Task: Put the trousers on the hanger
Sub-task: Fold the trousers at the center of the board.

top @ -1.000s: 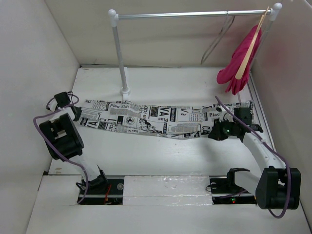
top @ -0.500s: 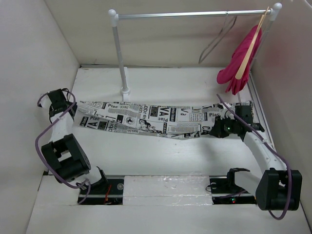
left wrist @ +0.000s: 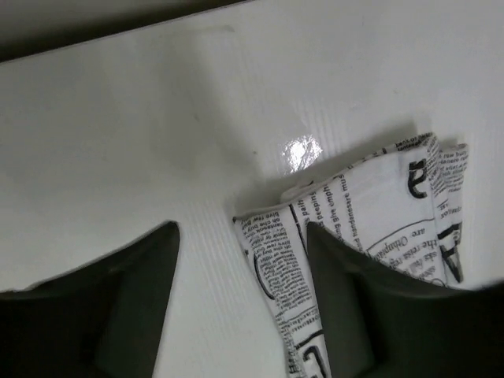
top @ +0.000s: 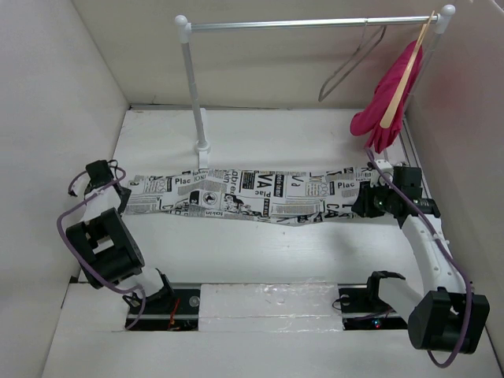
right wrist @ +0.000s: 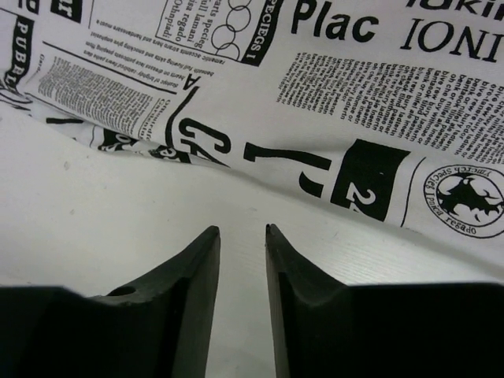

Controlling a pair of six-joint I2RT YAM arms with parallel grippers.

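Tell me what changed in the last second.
The right gripper slid right along the trousers toward the end near the pink garment. The left arm swung out and back; the left gripper sits open over the trousers' left corner. The wire hanger swayed slightly left. Nothing was grasped. The trousers still lie stretched across the table; rail and pink garment unchanged.

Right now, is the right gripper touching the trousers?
Apart. In the right wrist view the right gripper sits short of the trousers: a strip of bare table lies between its fingertips and the cloth's edge.
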